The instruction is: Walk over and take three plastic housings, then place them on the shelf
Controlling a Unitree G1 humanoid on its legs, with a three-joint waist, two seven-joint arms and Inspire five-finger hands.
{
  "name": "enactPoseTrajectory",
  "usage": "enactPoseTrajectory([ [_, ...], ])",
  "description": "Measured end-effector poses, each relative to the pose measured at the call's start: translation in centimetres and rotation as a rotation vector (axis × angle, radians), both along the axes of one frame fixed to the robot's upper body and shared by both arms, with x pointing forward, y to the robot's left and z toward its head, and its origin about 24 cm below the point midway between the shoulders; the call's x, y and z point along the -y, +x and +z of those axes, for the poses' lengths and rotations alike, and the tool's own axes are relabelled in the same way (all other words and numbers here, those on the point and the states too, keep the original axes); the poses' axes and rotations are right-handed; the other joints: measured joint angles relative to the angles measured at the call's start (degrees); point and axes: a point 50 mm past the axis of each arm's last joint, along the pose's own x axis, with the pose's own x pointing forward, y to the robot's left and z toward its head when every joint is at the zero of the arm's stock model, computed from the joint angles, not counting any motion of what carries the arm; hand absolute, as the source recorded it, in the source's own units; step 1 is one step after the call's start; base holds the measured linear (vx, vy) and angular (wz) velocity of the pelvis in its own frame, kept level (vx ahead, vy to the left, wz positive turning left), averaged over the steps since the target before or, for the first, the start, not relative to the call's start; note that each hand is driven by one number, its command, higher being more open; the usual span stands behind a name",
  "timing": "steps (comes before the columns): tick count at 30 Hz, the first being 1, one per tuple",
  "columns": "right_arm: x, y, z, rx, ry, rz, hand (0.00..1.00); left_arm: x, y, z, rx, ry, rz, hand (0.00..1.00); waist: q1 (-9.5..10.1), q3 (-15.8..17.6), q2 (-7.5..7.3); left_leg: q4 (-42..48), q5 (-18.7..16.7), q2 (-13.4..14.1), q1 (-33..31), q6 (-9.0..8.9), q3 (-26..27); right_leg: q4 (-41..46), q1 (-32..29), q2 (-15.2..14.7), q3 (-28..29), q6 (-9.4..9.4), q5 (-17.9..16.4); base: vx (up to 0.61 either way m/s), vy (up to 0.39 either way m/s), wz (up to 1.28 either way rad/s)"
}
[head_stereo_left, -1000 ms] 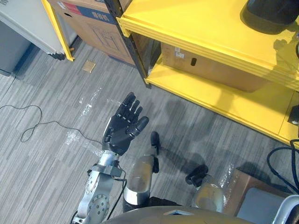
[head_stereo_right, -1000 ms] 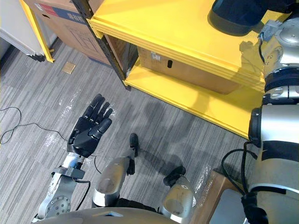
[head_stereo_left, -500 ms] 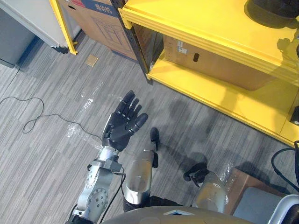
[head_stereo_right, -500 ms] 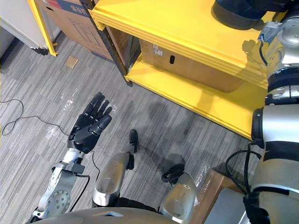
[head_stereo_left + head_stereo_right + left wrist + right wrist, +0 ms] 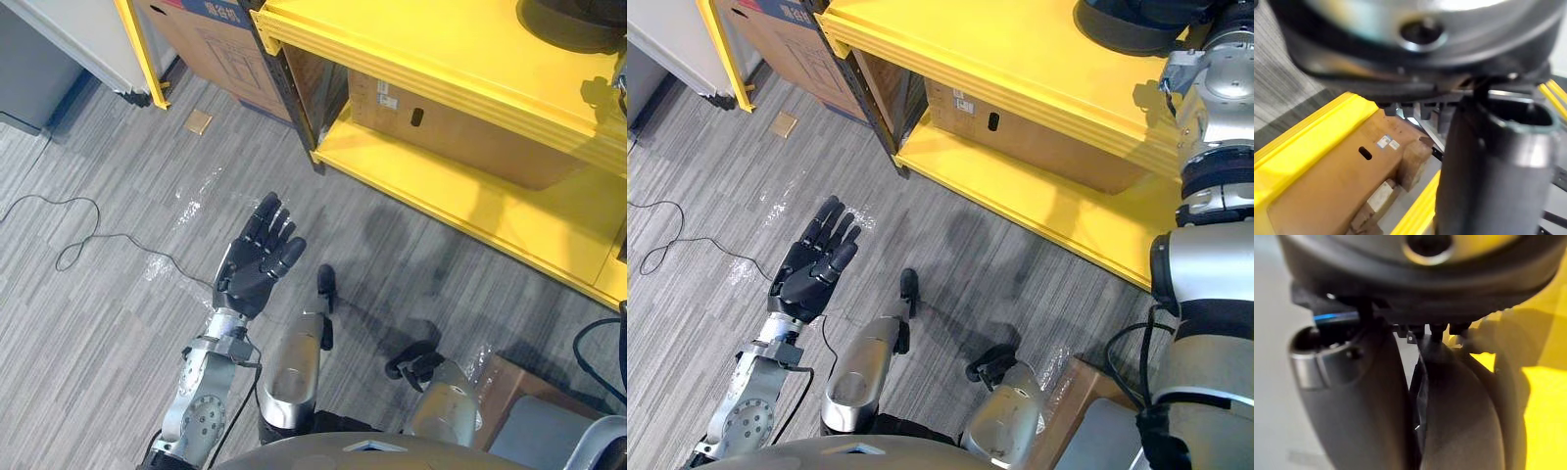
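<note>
While the left hand [image 5: 257,264] hangs spread and empty over the floor [image 5: 108,323], the right hand [image 5: 1361,406] is up at the shelf [image 5: 1019,59].
Dark housing [image 5: 1127,24] sits on its top level; right grip, can't tell. Set it flat, well back from the edge. Box [image 5: 441,127] sticker: unreadable.

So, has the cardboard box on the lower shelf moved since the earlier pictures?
No. The cardboard box sits the same beside the black shelf post; the whole view shifted, so the camera moved.

White stickers [image 5: 384,95] on the cardboard box [image 5: 460,137] — print too small to read.
</note>
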Motion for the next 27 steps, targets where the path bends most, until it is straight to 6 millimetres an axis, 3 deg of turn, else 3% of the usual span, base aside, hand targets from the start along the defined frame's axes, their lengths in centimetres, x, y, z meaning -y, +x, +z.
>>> enactPoseTrajectory([
  [10,-0.2,-0.2,0.4,0.040,-0.069,-0.066,1.00,0.0,-0.1,-0.1,0.002,0.004,-0.005,1.00,1.06,0.0,0.00,0.1,0.2,0.1,-0.7,0.02,-0.3,0.3,-0.5,0.0,-0.3,-0.04,-0.1,-0.01,-0.077,0.02],
  [22,-1.4,-0.9,2.7,0.182,-0.253,-0.148,1.00,-0.4,-1.3,-0.6,0.003,0.006,0.013,1.00,0.17,0.4,-0.57,-0.9,0.5,0.6,2.4,-0.09,-0.3,-1.1,2.9,0.9,-0.8,0.08,0.1,0.00,-0.064,-0.01],
  [27,-5.4,-2.6,6.4,0.399,-0.420,0.002,1.00,-0.9,-2.2,-0.1,0.014,-0.004,0.045,1.00,-1.43,1.0,-1.66,-3.3,0.0,1.1,6.2,-0.11,0.8,-5.3,6.7,2.8,-1.2,0.78,2.1,0.02,-0.013,-0.09],
])
